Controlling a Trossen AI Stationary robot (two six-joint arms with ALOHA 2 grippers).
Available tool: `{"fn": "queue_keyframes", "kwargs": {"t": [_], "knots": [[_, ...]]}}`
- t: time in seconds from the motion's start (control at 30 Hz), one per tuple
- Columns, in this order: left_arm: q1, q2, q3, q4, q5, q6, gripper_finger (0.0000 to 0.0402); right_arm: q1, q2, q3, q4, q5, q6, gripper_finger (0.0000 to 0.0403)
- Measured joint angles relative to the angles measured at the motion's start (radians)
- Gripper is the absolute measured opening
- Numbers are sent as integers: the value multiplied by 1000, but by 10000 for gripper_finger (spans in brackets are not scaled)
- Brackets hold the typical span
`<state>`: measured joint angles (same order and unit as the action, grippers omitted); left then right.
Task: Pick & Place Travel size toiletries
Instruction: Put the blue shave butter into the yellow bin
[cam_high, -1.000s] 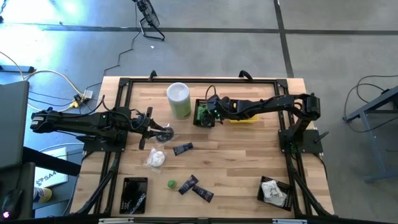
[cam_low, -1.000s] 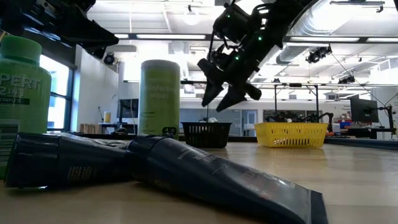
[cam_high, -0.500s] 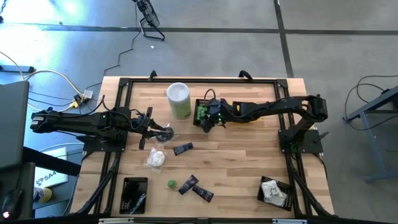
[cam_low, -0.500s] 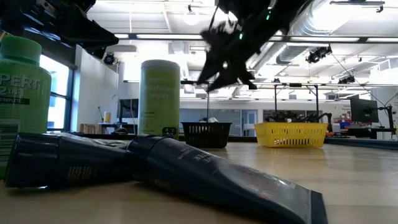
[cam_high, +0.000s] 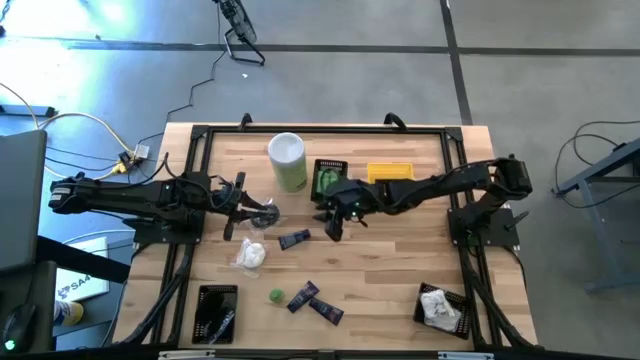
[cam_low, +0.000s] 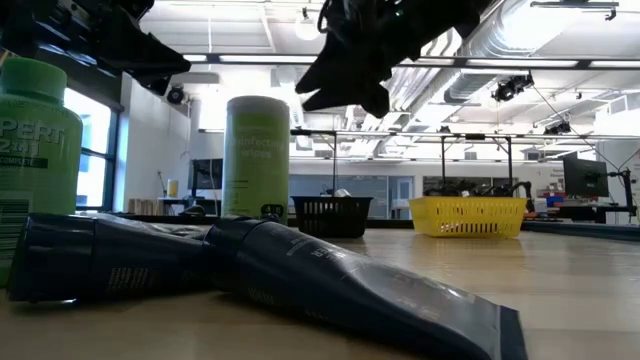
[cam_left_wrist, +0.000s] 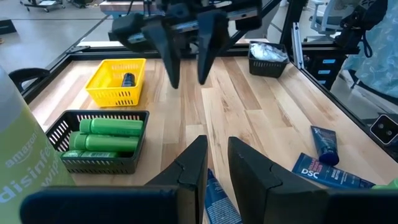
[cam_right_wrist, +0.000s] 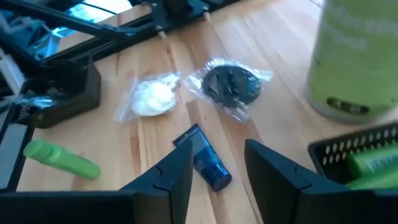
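Left gripper (cam_high: 232, 208), jaws narrow and empty, beside a wrapped dark round piece (cam_high: 263, 216); navy tube (cam_high: 294, 239) just below-left of right gripper (cam_high: 333, 229), jaws partly open, empty, above the table (cam_high: 400, 260)

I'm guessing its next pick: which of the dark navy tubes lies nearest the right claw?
The lone navy tube in the middle of the table, just beside the right claw. The other two tubes lie together near the table's front edge, well away from it.
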<state>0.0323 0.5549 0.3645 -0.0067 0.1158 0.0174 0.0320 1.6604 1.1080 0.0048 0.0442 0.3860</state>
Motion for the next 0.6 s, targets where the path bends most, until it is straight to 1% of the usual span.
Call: {"fn": "queue_keyframes", "kwargs": {"t": [0.07, 0.23, 0.37, 0.5, 0.6], "knots": [[0, 0, 0, 0, 0, 0, 61, 10, 0, 0, 11, -4, -24, 139], [0, 0, 0, 0, 0, 0, 61, 22, 0, 0, 29, -54, -26, 140], [0, 0, 0, 0, 0, 0, 61, 20, 0, 0, 100, -46, -26, 140], [0, 0, 0, -6, 0, -6, 61, 20, 0, 0, 105, -47, -29, 140], [0, 0, 0, -20, 0, -31, 61, 21, 0, 0, 105, -48, -80, 140]]}}
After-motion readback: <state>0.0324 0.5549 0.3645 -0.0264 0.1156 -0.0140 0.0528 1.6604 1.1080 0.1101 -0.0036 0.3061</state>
